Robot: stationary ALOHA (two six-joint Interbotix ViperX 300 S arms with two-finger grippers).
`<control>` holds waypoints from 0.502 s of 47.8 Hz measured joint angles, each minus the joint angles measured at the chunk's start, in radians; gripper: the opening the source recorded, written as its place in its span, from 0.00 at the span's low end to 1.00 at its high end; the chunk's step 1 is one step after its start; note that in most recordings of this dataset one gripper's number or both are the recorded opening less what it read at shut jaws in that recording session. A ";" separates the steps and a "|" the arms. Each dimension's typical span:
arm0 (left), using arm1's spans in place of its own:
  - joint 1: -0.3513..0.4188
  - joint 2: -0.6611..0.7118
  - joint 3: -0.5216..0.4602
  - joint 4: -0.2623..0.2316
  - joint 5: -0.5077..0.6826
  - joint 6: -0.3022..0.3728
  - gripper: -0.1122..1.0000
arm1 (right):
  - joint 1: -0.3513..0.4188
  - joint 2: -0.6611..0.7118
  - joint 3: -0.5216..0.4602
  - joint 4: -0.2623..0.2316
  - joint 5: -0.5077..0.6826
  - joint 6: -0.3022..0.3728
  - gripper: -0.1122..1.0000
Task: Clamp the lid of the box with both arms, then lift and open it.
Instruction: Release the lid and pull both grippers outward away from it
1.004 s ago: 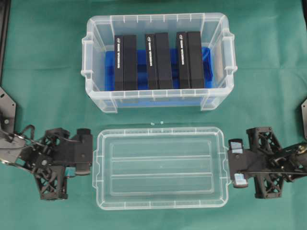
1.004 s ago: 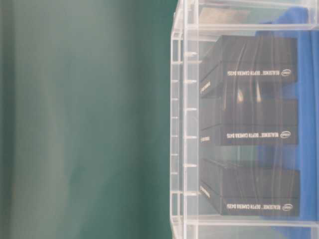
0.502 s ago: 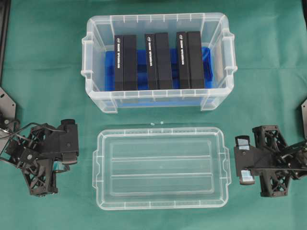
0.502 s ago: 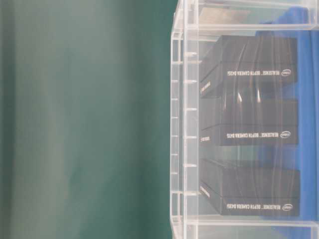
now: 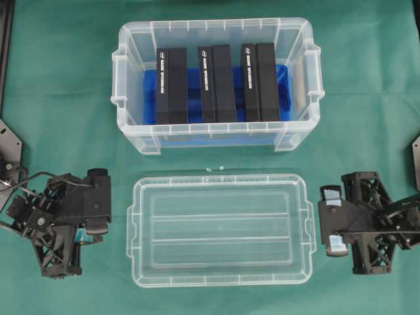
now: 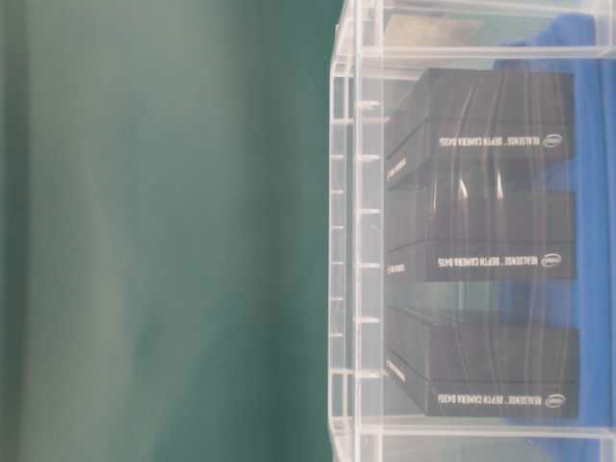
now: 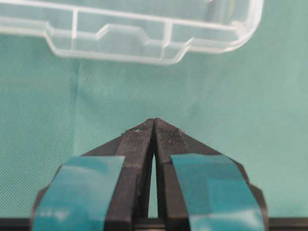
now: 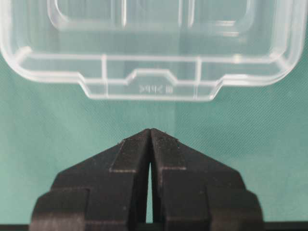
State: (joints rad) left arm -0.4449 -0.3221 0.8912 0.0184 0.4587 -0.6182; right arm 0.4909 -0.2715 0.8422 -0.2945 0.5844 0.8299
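The lid lies flat on the green cloth at the front, below the box, a clear tub with three black oblong boxes on its blue bottom. My left gripper, with teal tape, sits left of the lid with a gap of cloth between them. It is shut on nothing, and the lid's edge lies ahead of it. My right gripper is just off the lid's right edge, also shut on nothing, facing the lid's side tab. The table-level view shows the box wall, the black boxes behind it and green cloth.
Two tiny white specks lie on the cloth between box and lid. Black frame parts stand at the left edge and right edge. Green cloth covers the table.
Both grippers have drawn back from the lid's ends. The left went to the left, then eased back a little. The right backed off slightly to the right. The lid stayed put.
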 measured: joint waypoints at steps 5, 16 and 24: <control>0.002 -0.015 -0.029 0.005 0.026 0.008 0.11 | 0.002 -0.031 -0.034 -0.006 0.046 0.000 0.10; 0.000 -0.066 -0.126 0.012 0.077 0.098 0.11 | 0.002 -0.094 -0.104 -0.040 0.129 0.000 0.10; 0.000 -0.089 -0.209 0.012 0.104 0.210 0.11 | 0.002 -0.132 -0.160 -0.060 0.141 -0.005 0.10</control>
State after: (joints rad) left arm -0.4449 -0.4111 0.6826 0.0307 0.5630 -0.4080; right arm 0.4924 -0.4034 0.6826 -0.3543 0.7256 0.8253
